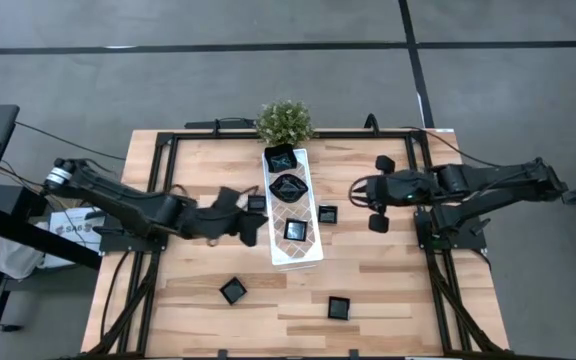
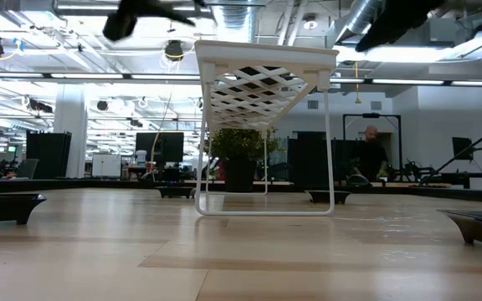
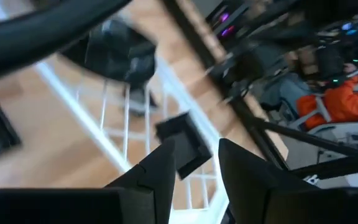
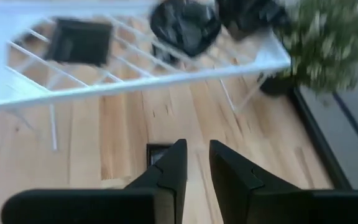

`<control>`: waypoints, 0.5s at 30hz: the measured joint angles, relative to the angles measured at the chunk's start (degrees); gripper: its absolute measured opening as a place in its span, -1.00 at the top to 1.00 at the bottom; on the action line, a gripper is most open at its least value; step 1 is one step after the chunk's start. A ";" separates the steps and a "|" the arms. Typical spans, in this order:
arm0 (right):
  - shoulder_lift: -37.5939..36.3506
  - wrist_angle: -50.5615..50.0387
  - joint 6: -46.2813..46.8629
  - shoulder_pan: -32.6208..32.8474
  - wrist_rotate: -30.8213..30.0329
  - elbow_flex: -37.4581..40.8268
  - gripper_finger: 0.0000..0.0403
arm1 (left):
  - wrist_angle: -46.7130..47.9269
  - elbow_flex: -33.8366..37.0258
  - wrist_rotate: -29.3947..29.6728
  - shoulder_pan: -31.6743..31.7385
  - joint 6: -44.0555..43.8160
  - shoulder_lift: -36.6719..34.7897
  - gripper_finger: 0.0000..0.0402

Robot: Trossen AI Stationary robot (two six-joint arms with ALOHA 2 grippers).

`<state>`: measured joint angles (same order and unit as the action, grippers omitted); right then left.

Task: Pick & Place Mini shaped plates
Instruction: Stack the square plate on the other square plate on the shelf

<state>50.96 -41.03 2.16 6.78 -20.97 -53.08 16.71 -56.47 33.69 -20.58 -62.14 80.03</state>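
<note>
Grey floor surrounds a pale wooden worktop [image 1: 388,290] with a small potted plant [image 1: 285,121] at its far edge. Down the middle runs a long white lattice tray [image 1: 308,252] on thin legs. Three mini shaped plates lie on it: a square one at the far end [image 1: 281,158], a round wavy-edged one [image 1: 288,187] just nearer, and a small square one [image 1: 295,230] toward the near end. Other small black square plates sit on the wood: one just right of the tray [image 1: 327,213], one at the tray's left edge [image 1: 256,203] beside the left arm, and two near the front, left [image 1: 233,290] and right [image 1: 339,307].

Left pincer [image 3: 194,165] hovers at the tray's left side with its fingers parted and nothing between them. Right pincer [image 4: 196,163] hangs above the wood right of the tray, over the plate lying there, fingers a narrow gap apart and holding nothing.
</note>
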 joint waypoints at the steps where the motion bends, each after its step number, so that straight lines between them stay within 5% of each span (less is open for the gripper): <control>1: 1.05 -0.54 1.04 -0.54 0.07 0.02 0.68 | 0.00 -0.02 1.38 -0.71 2.39 -1.31 0.38; 15: 13.97 15.88 2.16 -8.08 16.80 9.46 0.72 | 0.52 -0.02 3.39 -6.18 33.40 -17.30 0.38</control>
<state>64.93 -25.14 4.32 -1.30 -4.18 -43.62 17.23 -56.49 37.08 -26.76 -28.74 62.73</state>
